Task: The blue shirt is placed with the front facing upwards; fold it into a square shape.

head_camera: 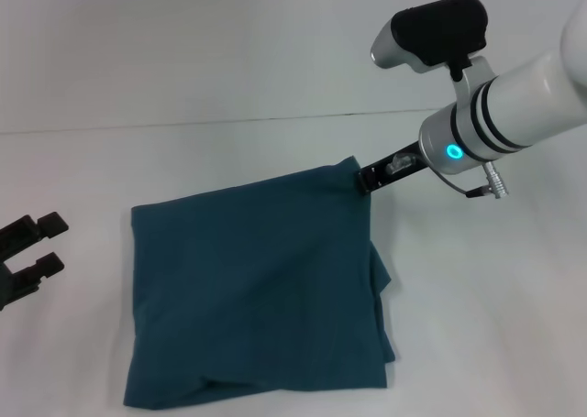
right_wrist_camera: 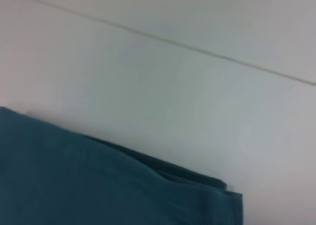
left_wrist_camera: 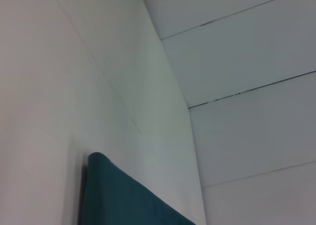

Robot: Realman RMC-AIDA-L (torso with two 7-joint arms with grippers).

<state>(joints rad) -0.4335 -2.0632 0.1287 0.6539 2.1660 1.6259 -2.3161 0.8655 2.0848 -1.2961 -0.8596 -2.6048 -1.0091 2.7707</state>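
The blue shirt point(head_camera: 257, 298) is lying folded, plain side up, on the white table point(head_camera: 477, 325). The right gripper point(head_camera: 365, 181) is pinching its far right corner, lifting it slightly. The left gripper point(head_camera: 27, 252) is sitting at the table's left edge, jaws apart, holding nothing.

White table point(head_camera: 229, 151), folded blue shirt point(head_camera: 257, 289) lying on it

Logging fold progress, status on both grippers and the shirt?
Right gripper at the blue shirt's far right corner. Left gripper open, parked off its left edge. Shirt folded to a rough square, right side rumpled. Nothing in the way.
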